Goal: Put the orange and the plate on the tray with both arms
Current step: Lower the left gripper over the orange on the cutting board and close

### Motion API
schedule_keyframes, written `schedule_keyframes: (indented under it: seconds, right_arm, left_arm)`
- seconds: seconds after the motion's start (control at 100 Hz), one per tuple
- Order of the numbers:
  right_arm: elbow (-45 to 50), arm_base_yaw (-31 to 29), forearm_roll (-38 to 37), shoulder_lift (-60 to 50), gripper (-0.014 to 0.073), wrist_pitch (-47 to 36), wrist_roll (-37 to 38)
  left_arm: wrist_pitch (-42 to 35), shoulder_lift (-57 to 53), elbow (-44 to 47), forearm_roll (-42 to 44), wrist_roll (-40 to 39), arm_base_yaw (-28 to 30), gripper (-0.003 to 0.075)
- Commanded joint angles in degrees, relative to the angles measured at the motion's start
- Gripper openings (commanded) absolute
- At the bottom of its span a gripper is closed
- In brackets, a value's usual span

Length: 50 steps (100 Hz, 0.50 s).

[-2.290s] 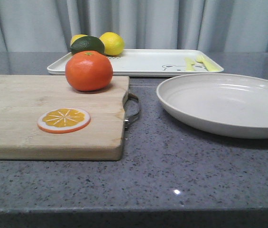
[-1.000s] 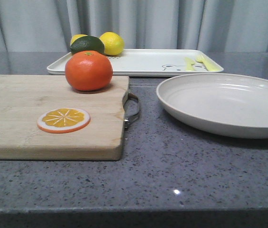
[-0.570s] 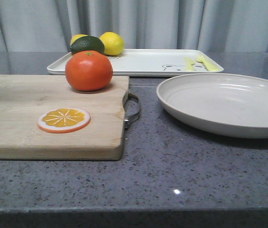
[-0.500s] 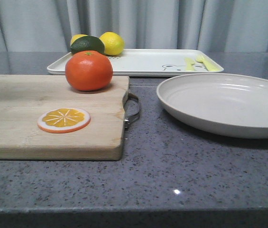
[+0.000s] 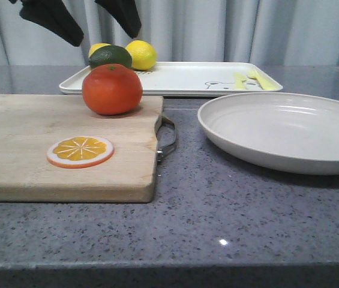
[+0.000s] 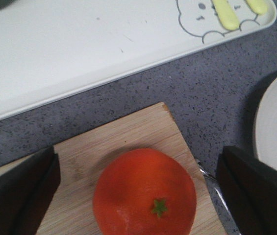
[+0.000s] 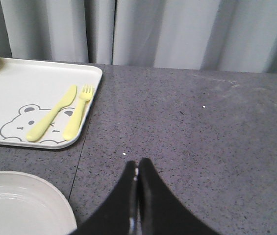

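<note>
The orange (image 5: pixel 112 89) sits on the far right part of a wooden cutting board (image 5: pixel 31 138). My left gripper (image 5: pixel 91 18) hangs open above it, its black fingers (image 5: pixel 55 21) spread wide and clear of the fruit. In the left wrist view the orange (image 6: pixel 144 192) lies between the fingers (image 6: pixel 15 196). The off-white plate (image 5: pixel 289 129) rests on the counter at the right. The white tray (image 5: pixel 181 78) lies behind both. My right gripper (image 7: pixel 137 169) is shut and empty above bare counter, beside the plate (image 7: pixel 20 205) and near the tray's end (image 7: pixel 30 93). It is out of the front view.
An orange slice disc (image 5: pixel 80 151) lies on the board, which has a metal handle (image 5: pixel 168 139) at its right end. Two lemons (image 5: pixel 141 54) and a dark green fruit (image 5: pixel 110 56) sit at the tray's left end. Grey curtains hang behind.
My left gripper's open fingers have come into the front view at the top left, above the orange. The orange, plate and tray have not moved.
</note>
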Motion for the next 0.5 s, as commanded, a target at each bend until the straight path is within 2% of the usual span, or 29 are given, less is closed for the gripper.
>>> schedule_keyframes:
  seconds: [0.0, 0.15, 0.49]
  right_arm:
    - [-2.1, -0.1, 0.1, 0.0, -0.0067, -4.2, -0.4]
    - [-2.1, -0.1, 0.1, 0.0, -0.0067, -4.1, -0.4]
    - [-2.1, -0.1, 0.1, 0.0, -0.0067, -3.7, -0.4]
  left_arm:
    - [1.0, 0.2, -4.5, -1.4, 0.0, -0.9, 0.062]
    - [5.6, 3.3, -7.2, -2.6, 0.6, -1.0, 0.062]
    - [7.4, 5.5, -7.2, -2.8, 0.7, -1.0, 0.062]
